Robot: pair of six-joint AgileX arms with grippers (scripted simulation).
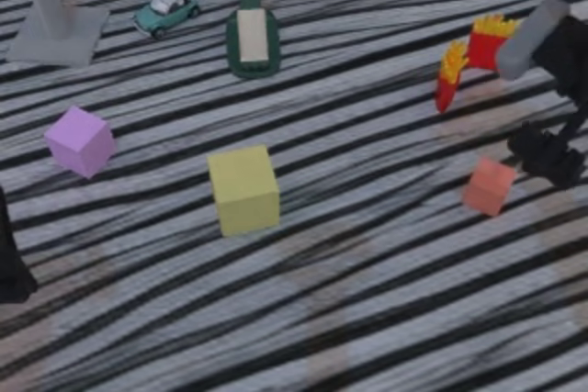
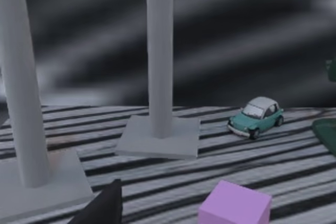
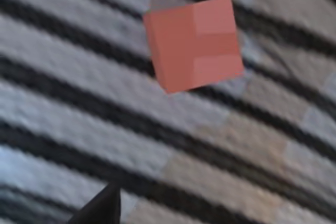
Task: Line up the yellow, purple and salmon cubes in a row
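None of the row is built yet, as far as I can judge. On the striped surface [image 1: 367, 319] the three cubes lie well apart. The yellow cube [image 1: 243, 190] sits near the middle. The purple cube [image 1: 81, 140] is far out at about nine o'clock from it, a little higher in the top view. The salmon cube [image 1: 489, 185] is far out at three o'clock.

My right tool [image 1: 548, 155] hangs just beside the salmon cube, at that cube's two o'clock, and holds nothing. Whether it is spread or pressed together I cannot tell, since only one dark fingertip [image 3: 100, 208] shows in its wrist view, with the salmon cube [image 3: 193, 43] lying free on the stripes ahead.

My left tool [image 1: 11, 268] is low at the left edge, parked, its state likewise unclear. The purple cube [image 2: 235, 204] lies just ahead of it.

Left to do, I think: bring the salmon and purple cubes in beside the yellow one. The toy car [image 1: 166, 9] and fries cartons [image 1: 473, 54] stay out of it.
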